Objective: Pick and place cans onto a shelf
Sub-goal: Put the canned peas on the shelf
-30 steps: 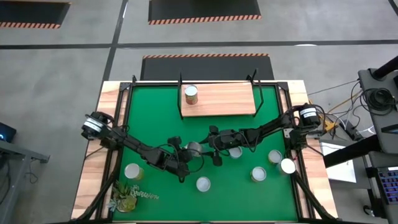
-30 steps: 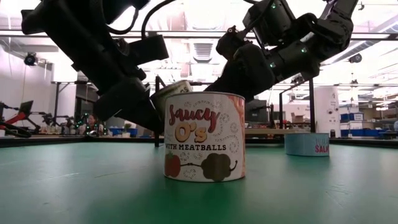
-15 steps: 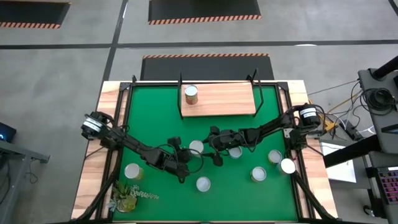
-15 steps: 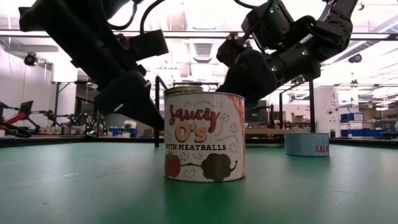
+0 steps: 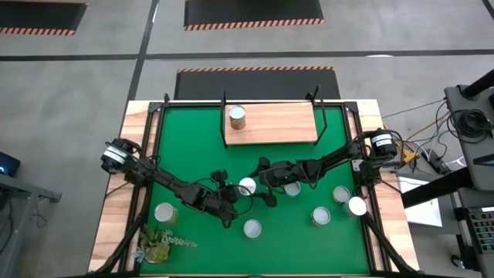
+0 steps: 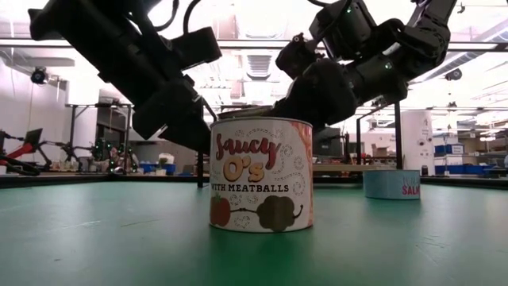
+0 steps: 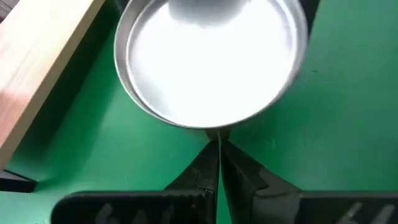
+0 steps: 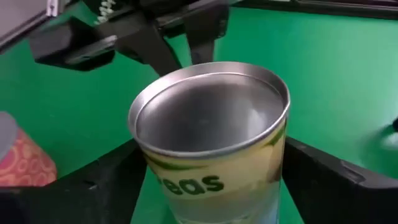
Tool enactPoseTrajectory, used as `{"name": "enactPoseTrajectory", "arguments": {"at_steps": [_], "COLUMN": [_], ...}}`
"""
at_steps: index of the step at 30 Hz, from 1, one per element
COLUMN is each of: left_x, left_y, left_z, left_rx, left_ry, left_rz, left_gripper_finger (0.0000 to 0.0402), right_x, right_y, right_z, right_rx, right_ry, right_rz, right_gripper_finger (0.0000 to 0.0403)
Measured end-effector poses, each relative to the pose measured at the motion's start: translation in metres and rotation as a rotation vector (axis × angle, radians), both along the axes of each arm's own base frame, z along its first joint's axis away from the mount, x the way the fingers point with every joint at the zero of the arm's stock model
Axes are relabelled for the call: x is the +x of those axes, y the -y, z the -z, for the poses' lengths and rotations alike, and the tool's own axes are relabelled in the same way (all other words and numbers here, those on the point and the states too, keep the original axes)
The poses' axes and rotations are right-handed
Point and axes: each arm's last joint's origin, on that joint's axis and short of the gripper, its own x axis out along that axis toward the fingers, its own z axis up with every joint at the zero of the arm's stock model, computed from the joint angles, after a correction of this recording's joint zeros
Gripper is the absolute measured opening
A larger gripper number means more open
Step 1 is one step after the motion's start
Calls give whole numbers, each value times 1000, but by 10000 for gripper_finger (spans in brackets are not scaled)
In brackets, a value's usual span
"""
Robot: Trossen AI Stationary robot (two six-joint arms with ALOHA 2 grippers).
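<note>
Mid-surface, a peas can [image 5: 247, 186] stands upright between both arms, shelf [image 5: 272, 123] well beyond it. The right end effector [image 5: 262, 185] is nearer, fingers spread wide either side of the can, closing on its sides. The left end effector [image 7: 219, 155] is pressed together, tips at its rim.

One can [image 5: 237, 117] is seen on the shelf [image 5: 278, 123]; the left tool [image 5: 234, 194] and right tool [image 5: 257, 182] are met at a mid-counter can [image 5: 247, 186].

Grey concrete floor [image 5: 77, 93] with black mats edged in orange stripes [image 5: 253, 14]; bright ceiling lights [image 6: 262, 20] and shelving [image 6: 456, 79] beyond the table.
</note>
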Motion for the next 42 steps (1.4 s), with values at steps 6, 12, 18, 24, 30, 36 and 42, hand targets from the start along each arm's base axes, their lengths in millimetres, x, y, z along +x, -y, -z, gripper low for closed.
{"name": "enactPoseTrajectory", "arguments": {"at_steps": [6, 12, 18, 24, 30, 36, 42], "left_x": [0, -1, -10, -26, -41, -51, -57], "left_y": [0, -2, -4, -8, -15, -18, -15], "left_z": [0, -2, -15, -37, -73, -107, -110], "left_rx": [6, 73, 94, 206, 299, 262, 178], "left_ry": [-4, 0, -31, -13, 58, 148, 364], "left_rz": [1, -16, -16, -71, -85, 38, 357], "left_gripper_finger": [0, 0, 0, 0, 0, 0, 0], "right_x": [0, 0, -1, -4, -6, -5, -4], "right_y": [-1, -2, -2, 4, 36, 68, 71], "right_z": [0, 0, -4, -24, -42, -46, -46], "right_rx": [12, 25, 23, 8, 4, 55, 58], "right_ry": [-2, -4, -2, 61, 123, 184, 210], "right_rz": [-32, -39, -36, 25, 220, 374, 378], "right_gripper_finger": [279, 284, 284, 285, 286, 286, 287]}}
